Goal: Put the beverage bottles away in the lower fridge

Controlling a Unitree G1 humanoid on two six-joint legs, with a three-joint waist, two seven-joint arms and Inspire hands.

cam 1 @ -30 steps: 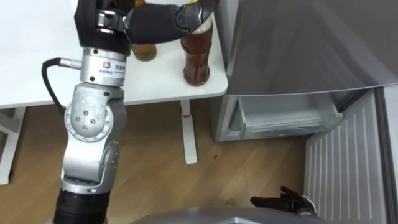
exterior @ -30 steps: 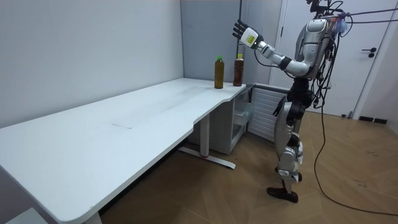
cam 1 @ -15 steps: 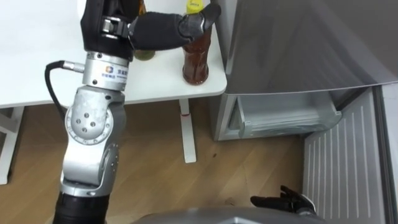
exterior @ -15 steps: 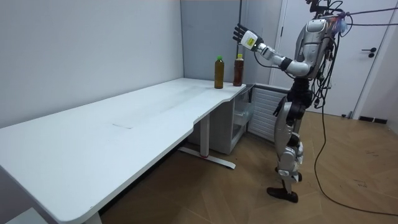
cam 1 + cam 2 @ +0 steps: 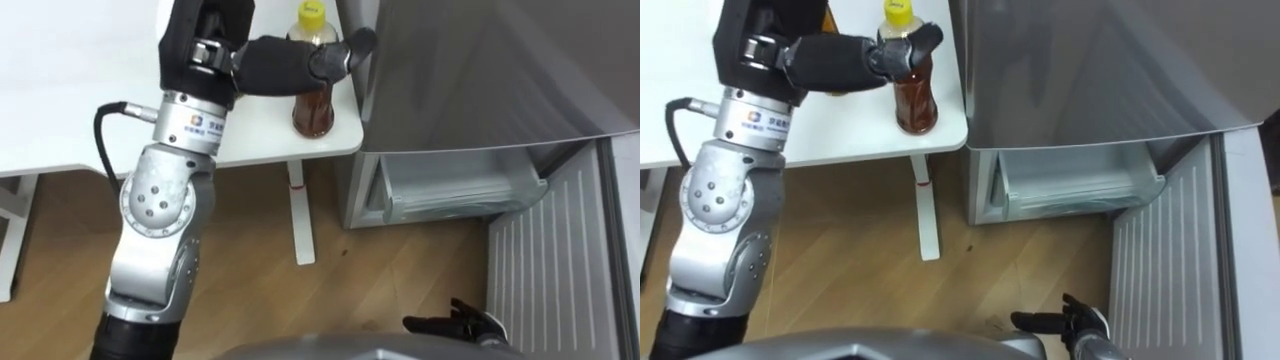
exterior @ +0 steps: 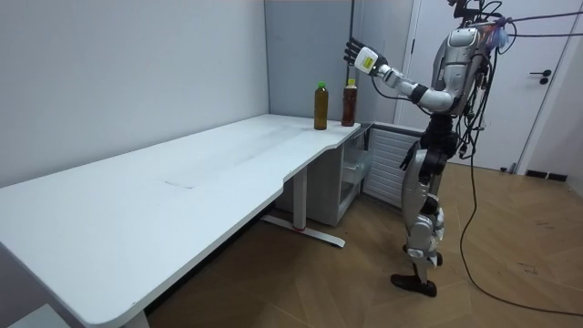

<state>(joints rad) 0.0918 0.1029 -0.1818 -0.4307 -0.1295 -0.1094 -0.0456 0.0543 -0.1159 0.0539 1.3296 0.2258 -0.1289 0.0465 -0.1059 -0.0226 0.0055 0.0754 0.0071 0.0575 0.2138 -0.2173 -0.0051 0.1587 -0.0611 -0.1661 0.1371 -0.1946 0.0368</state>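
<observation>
The left hand (image 5: 215, 30) is hovering over the desk corner w/ fingers straight and spread, gripping nothing. In the eye views its dark thumb is lying across the neck of the yellow-capped bottle (image 5: 314, 108), palm facing it. That is probably a line-up for a grasp.

The bottle is standing upright on the desk (image 5: 80, 110), at the corner nearest the fridge (image 5: 480, 70). It is not yet in hand or in the fridge. A 2nd bottle (image 6: 321, 107), green cap, is standing just beside it, on the side away from the fridge.

The fridge's lower door (image 5: 555, 270) is hanging open, exposing a pale drawer (image 5: 460, 190), so the drop-off spot looks ready. The right hand (image 5: 462, 324) is hanging low near that door, fingers loosely extended, idle.

Views differ. From the head cam, thumb and bottle are overlapping, and contact can't be told. The room view, side-on, is showing the hand raised above the cap w/ a gap. It is also showing both bottles whole, and the robot standing upright in front of the fridge. The eye views are giving the inside of the lower compartment, but the hand is covering most of the 2nd bottle there.
</observation>
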